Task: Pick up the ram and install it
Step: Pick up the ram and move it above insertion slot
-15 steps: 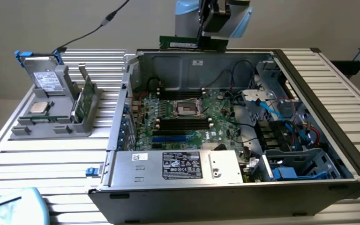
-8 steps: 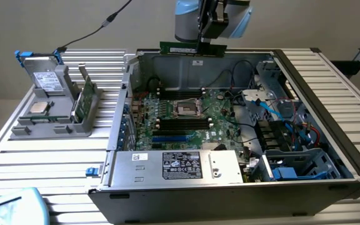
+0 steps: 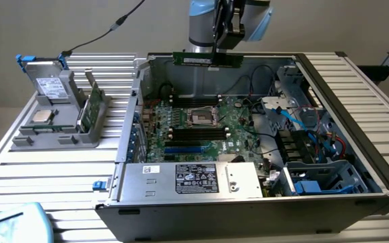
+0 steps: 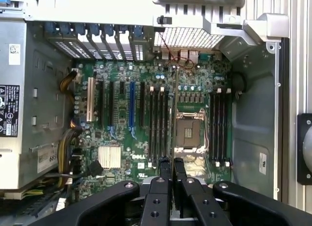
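Fingers (image 4: 163,187) drawn in narrow, pinched on the upper edge of the ram (image 3: 206,59). In the wrist view only a thin slit separates them.

Gripper (image 3: 215,49) hangs under the arm (image 3: 204,23) at the far side of the scene. The ram is held level and lengthwise across the exterior view, flat face toward that camera. It is in the air over the inside of the open computer case (image 3: 235,217). It sits well above the motherboard (image 3: 232,126) and touches nothing but the fingers.

Looking down from the wrist: CPU socket (image 4: 187,133) lies just beyond the fingertips, with long black memory slots (image 4: 158,126) on both sides of it.

Inside the case, against the near wall, is a silver power supply (image 3: 191,178) with a black label. Blue cables (image 3: 313,126) run through the part of the case on the exterior view's right.

Outside the case, on the exterior view's left, a grey holder (image 3: 46,137) stands on the slatted table (image 3: 46,172).
- Far end: a grey drive (image 3: 51,87) with a white label.
- Nearer: a square silver processor chip (image 3: 42,116).
- Side nearest the case: a second green board (image 3: 94,104), upright on edge.
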You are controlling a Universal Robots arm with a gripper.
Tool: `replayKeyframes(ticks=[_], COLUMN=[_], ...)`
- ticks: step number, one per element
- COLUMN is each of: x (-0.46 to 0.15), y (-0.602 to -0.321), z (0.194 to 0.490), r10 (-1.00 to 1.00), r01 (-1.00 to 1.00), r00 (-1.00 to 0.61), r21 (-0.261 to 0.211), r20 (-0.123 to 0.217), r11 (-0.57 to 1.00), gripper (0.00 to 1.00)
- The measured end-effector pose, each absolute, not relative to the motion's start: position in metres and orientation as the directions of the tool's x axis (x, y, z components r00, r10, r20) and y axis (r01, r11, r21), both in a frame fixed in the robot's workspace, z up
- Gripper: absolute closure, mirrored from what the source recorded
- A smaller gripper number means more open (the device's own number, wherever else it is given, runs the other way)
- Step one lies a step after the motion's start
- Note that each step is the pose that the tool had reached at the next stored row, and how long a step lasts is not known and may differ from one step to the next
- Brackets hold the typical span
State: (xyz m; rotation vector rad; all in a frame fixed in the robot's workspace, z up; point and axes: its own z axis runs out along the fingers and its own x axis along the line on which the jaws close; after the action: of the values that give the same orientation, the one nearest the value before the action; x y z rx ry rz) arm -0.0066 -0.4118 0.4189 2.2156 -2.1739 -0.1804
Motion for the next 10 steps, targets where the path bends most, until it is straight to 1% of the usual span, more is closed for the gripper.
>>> replayKeyframes(ticks=[6,10], x=[-0.007,-0.007], y=[-0.412,-0.412], z=[0.409,0.406], r10=[-0.998,-0.998], r01=[-0.994,-0.996], r00=[0.021,0.029], r21=[0.103,0.086], r20=[-0.057,-0.057], r11=[-0.027,-0.033], gripper=[0.86,0.86])
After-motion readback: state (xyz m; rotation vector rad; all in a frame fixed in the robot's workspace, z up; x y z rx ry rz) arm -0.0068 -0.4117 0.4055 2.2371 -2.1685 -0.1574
